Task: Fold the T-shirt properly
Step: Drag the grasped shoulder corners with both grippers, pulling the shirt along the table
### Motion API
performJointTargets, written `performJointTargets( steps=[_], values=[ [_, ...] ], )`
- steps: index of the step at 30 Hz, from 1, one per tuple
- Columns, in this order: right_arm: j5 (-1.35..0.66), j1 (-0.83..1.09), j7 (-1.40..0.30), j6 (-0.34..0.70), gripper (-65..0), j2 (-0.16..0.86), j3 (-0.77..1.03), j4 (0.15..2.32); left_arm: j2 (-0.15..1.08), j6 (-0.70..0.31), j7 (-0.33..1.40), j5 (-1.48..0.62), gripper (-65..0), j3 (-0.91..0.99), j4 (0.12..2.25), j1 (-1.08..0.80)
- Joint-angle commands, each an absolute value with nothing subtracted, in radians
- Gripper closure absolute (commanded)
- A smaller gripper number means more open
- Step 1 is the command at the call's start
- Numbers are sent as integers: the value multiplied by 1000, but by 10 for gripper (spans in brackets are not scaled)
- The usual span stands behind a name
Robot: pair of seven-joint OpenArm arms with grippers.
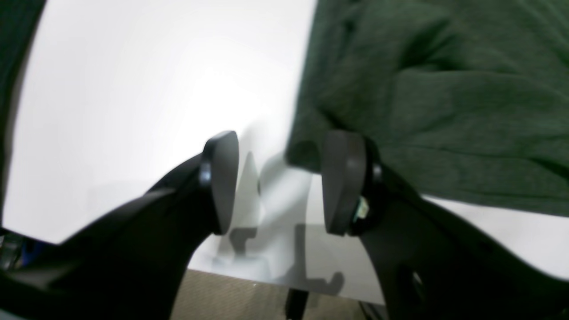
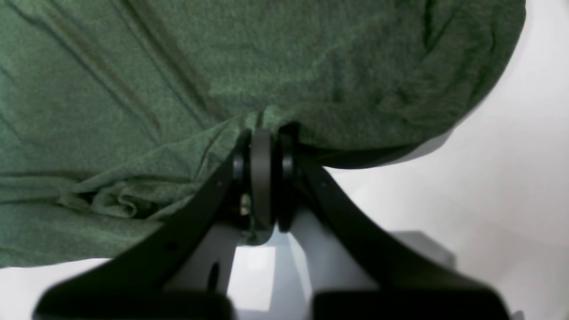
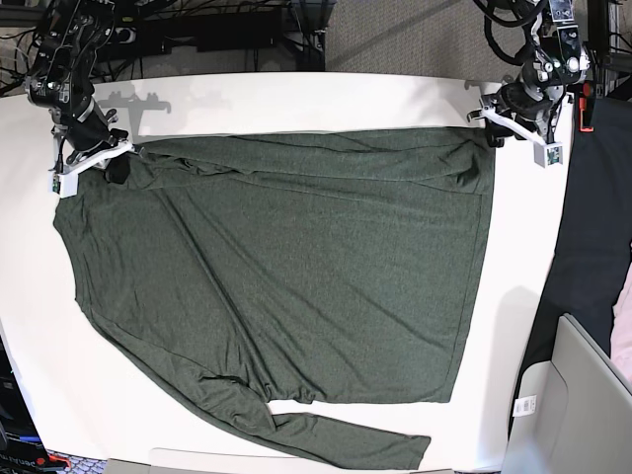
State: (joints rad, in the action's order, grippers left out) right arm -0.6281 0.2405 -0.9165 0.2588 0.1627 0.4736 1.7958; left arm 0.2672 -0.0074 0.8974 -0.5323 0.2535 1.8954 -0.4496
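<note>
Right gripper was closed on the T-shirt edge; left gripper stood open, beside the cloth on the table.

The T-shirt is showing a dark heathered olive green all over, with no print, against the plain white table. At twelve o'clock in the base view a speckled grey-brown carpet is lying beyond the table, and at three o'clock a black cloth is hanging beside it. The left gripper and the right gripper are both showing black arms with dark grey pads.
</note>
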Motion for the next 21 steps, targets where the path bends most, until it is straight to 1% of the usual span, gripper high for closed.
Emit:
performJointTargets(
  steps=[1, 7, 11, 17, 19, 20, 21],
  values=[
    [-642, 236, -895, 265, -5, 174, 479, 1814, 269, -10, 906, -535, -294, 259, 1913, -456],
    [-642, 234, -895, 266, -5, 174, 479, 1814, 236, -10, 915, -535, -294, 248, 1903, -443],
    [-642, 236, -895, 266, -5, 174, 479, 1814, 216, -12, 915, -535, -294, 248, 1860, -420],
    [-642, 236, -895, 266, -5, 174, 479, 1814, 214, -12, 915, -536, -292, 203, 1837, -390],
    [-642, 236, -895, 266, -5, 173, 479, 1814, 200, -12, 909, -536, -276, 186, 1837, -387],
    [-642, 236, -895, 266, -5, 173, 479, 1814, 196, -12, 909, -536, -255, 183, 1837, -378],
    [-642, 236, -895, 266, -5, 173, 479, 1814, 191, -12, 915, -536, -219, 177, 1837, -363]
  ],
)
